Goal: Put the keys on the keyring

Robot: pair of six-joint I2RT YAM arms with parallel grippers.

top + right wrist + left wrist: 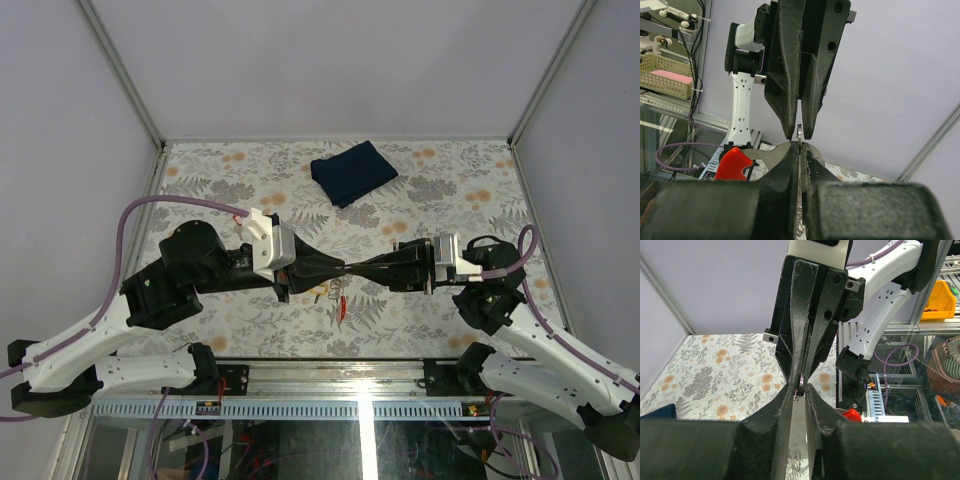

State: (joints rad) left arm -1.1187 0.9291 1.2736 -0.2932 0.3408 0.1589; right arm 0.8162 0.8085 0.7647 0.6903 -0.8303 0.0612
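1. Two grippers meet tip to tip over the near middle of the bench (220, 190). Your left gripper (342, 267) reaches in from the left and your right gripper (360, 268) from the right.
2. Your right gripper is pressed together on the keyring (799, 131), pinching the thin silvery loop edge-on. In its own wrist view the loop's rim pokes out just past its tips.
3. Your left gripper's jaws stand a narrow gap apart, and the exposed rim of the keyring sits in that gap. No view lets you tell whether those jaws press on the metal or only flank it.
4. The keyring is held up off the bench, right between the two sets of tips. Its red tag (343, 308) shows just on the near side of the meeting point in the top view. In both wrist views the tag sits off to one side of the fingers.
5. One yellow key (320, 292) shows in the top view, just left of the tag and on the near side of your left gripper's fingers. It is too small there for you to tell whether it hangs or lies on the bench.
6. A folded dark blue cloth (353, 172) lies on the far part of the bench, about mid-width, well apart from both grippers.
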